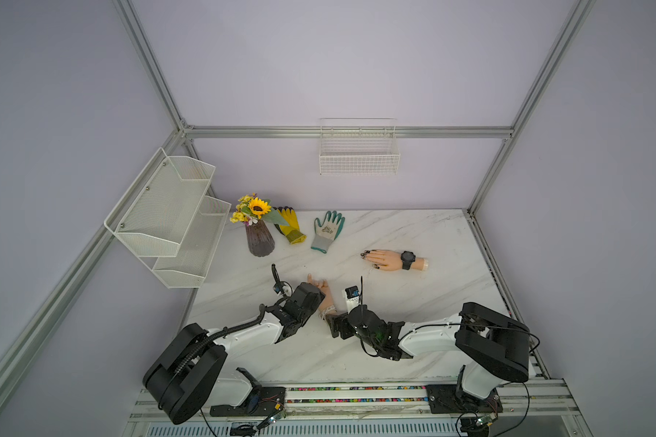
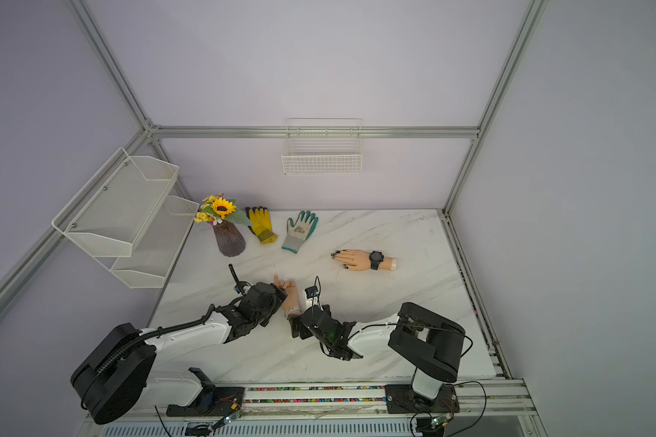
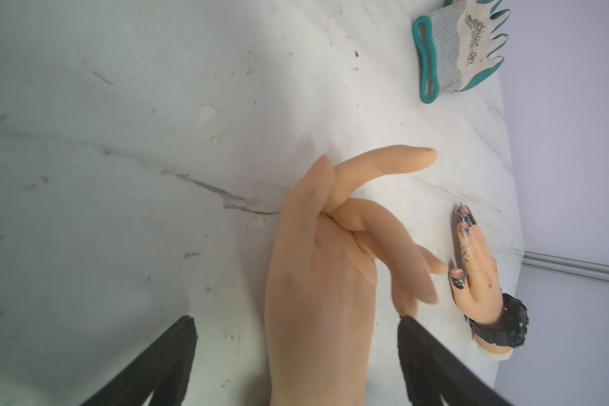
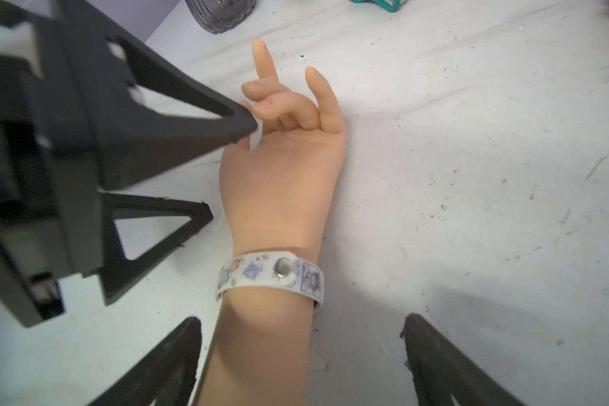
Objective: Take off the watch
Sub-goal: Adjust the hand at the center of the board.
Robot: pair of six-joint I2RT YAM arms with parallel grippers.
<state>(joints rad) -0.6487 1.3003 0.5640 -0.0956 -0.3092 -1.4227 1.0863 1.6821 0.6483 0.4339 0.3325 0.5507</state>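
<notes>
The black watch is strapped round the wrist of a far mannequin hand, which lies flat on the table, beyond the near mannequin hand and off to the robot's right, well apart from both tools. The near mannequin hand lies palm up with the index finger straight and the other fingers curled. It wears a white printed strap closed with a metal snap; whether the strap carries a dial cannot be seen.

The left tool stands wide open, one jaw on either side of the near hand's palm. One fingertip is at the thumb; contact cannot be told. The left forearm slants in from the robot's left.

The right tool is wide open too, straddling the forearm just below the strap and holding nothing. Its elbow is raised and its forearm runs level toward the near hand.

The strap shows small purple figures and a purple square, none legible. A green-and-white glove beyond the near hand carries a dark print too blurred to read.
</notes>
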